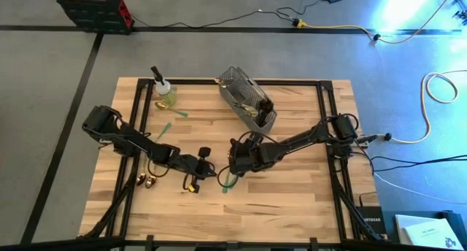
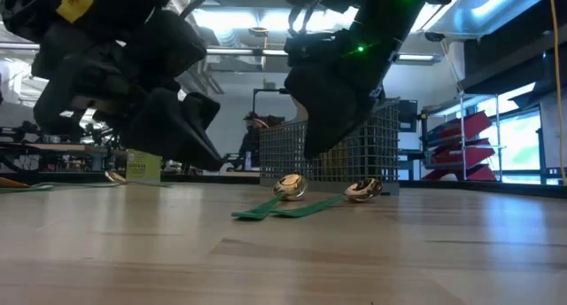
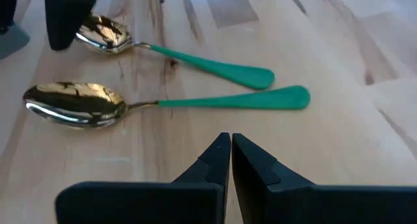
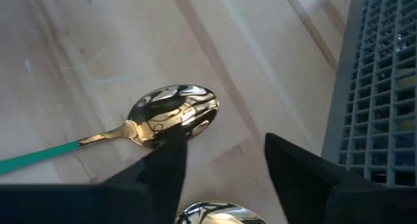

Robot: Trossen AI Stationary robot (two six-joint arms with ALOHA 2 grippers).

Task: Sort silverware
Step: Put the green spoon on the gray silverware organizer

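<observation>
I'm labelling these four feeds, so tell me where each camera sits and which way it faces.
High view: overhead, straight down on the table, both arms and the caddy.
Low view: at tabletop height, level across to the caddy; both arms hang in from above.
Left wrist view: past the shut left hand at two green-handled spoons.
Right wrist view: past the open right hand over a spoon bowl, caddy beside.
Shared: both wrist views and the low view show the spoons.

Non-task items you have in view: wire-mesh caddy [image 1: 248, 98], grey, sits tilted at the far middle of the wooden table [image 1: 292, 200]. Spray bottle [image 1: 162, 89] with green liquid stands upright near the far left corner. Red-and-black case [image 1: 93, 6] rests on the floor beyond the table, cables [image 1: 438, 87] alongside.
</observation>
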